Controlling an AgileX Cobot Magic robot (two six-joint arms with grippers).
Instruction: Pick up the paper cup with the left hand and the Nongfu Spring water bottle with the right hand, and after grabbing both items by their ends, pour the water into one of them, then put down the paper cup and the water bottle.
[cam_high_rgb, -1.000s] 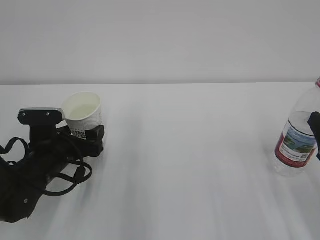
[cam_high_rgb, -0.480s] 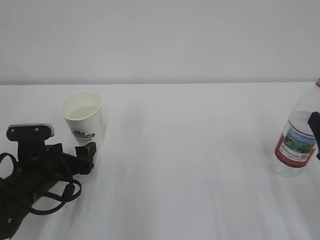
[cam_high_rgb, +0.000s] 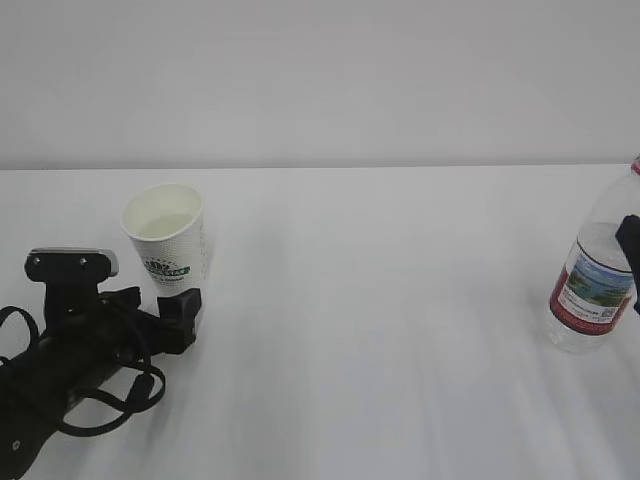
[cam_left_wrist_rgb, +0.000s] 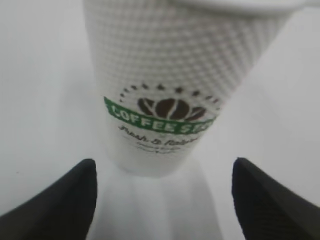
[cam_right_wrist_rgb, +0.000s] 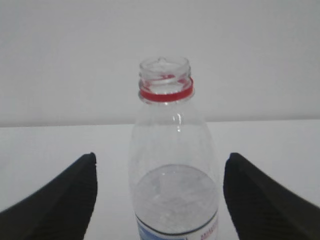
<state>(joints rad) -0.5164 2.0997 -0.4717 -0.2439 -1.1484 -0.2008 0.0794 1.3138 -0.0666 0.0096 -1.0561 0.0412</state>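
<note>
The small white dotted paper cup (cam_high_rgb: 167, 238) stands upright on the white bench (cam_high_rgb: 380, 330), just ahead of the left pincer (cam_left_wrist_rgb: 162, 200), jaws spread. Far right, the clear red-labelled plastic bottle (cam_right_wrist_rgb: 174, 165) stands uncapped between the right pincer's (cam_right_wrist_rgb: 160, 200) parted jaws, untouched.

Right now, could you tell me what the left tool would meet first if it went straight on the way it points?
Most likely the paper cup: it stands upright straight ahead of the open left tool, centred between the fingers, not yet touched. Exact depth is unclear.
</note>
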